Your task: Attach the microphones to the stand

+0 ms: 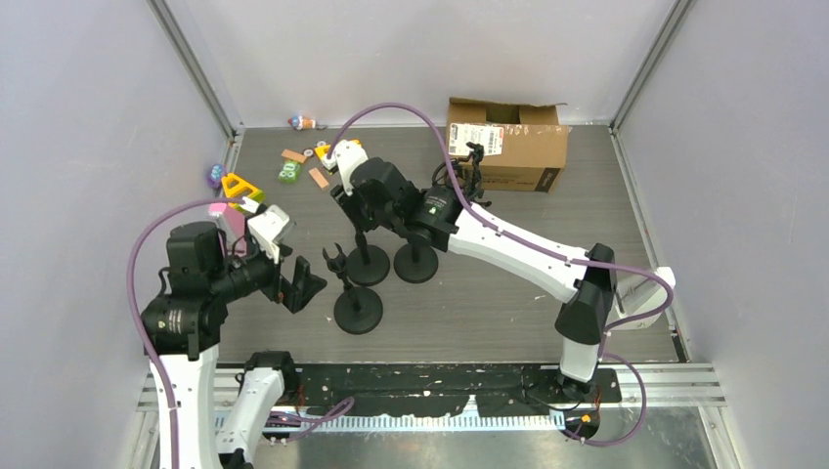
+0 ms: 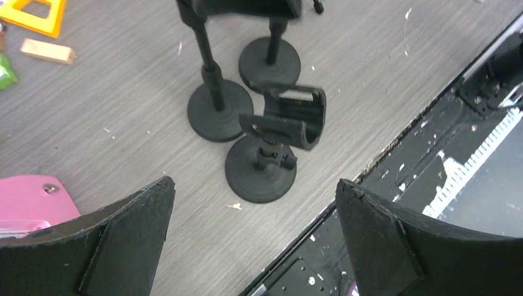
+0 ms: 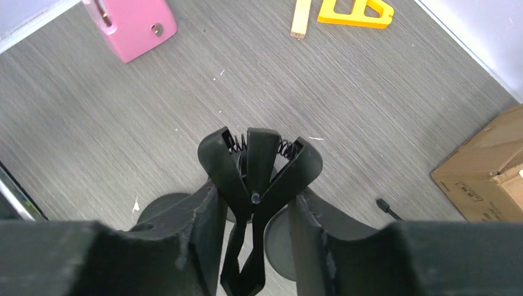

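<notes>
No microphone shows clearly in any view. Three black stands with round bases stand mid-table: the near one (image 1: pixel 358 308) with an open clip (image 2: pixel 290 117), one behind it (image 1: pixel 368 264) and one to its right (image 1: pixel 415 262). My right gripper (image 1: pixel 349 217) is above the middle stand. In the right wrist view its fingers close round that stand's spring clip (image 3: pixel 259 166), and the gripper (image 3: pixel 256 192) presses the clip's arms from both sides. My left gripper (image 1: pixel 303 283) is open and empty, high and left of the near stand, which lies ahead of it (image 2: pixel 254 182).
A cardboard box (image 1: pixel 508 145) sits at the back right, with a small black object (image 1: pixel 476 156) before it. A pink block (image 1: pixel 230 217), a yellow triangle (image 1: pixel 239 186), wooden blocks (image 1: pixel 293 155) and small toys (image 1: pixel 288 172) lie at the back left. The table's front edge (image 2: pixel 395 145) is near.
</notes>
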`<state>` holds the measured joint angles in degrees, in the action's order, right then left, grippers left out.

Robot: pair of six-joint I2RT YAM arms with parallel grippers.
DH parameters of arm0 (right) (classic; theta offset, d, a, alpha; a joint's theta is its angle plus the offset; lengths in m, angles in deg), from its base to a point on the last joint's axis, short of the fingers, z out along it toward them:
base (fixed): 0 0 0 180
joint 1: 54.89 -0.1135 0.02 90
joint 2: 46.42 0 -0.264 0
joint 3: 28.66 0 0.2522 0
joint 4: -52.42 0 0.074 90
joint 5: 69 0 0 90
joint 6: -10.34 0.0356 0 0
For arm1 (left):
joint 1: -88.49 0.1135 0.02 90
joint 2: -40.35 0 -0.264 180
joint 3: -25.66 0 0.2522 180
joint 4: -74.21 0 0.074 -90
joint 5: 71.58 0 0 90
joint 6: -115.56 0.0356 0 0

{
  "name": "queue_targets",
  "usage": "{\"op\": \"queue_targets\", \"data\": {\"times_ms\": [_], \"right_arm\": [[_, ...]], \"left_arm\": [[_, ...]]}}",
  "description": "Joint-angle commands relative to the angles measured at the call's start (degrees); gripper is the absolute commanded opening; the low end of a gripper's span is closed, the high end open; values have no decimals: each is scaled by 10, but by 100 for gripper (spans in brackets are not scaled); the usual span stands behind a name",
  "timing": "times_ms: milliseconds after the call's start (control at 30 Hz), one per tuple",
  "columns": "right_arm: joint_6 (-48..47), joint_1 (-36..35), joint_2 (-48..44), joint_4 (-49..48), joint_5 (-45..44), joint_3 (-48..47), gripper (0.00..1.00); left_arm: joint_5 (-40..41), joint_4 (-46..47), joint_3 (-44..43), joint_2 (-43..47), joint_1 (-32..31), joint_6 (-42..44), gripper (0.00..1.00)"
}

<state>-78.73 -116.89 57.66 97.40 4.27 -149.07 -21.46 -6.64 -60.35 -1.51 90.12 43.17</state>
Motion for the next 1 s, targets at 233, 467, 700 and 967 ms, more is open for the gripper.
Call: {"op": "queue_targets", "data": {"times_ms": [233,467,700,967], "right_arm": [[-31,31,58,-53,-35,-135,8],[-43,51,116,-100,-59,-228,5],[-10,70,155,-163,-52,-235,5],[14,72,182,-189,-52,-210,5]], "left_arm": [[-96,54,94,16,2,45,99],[-117,23,108,24,1,99,100],[-116,97,156,30,1,58,100],[-134,193,193,31,2,-20,100]]}}
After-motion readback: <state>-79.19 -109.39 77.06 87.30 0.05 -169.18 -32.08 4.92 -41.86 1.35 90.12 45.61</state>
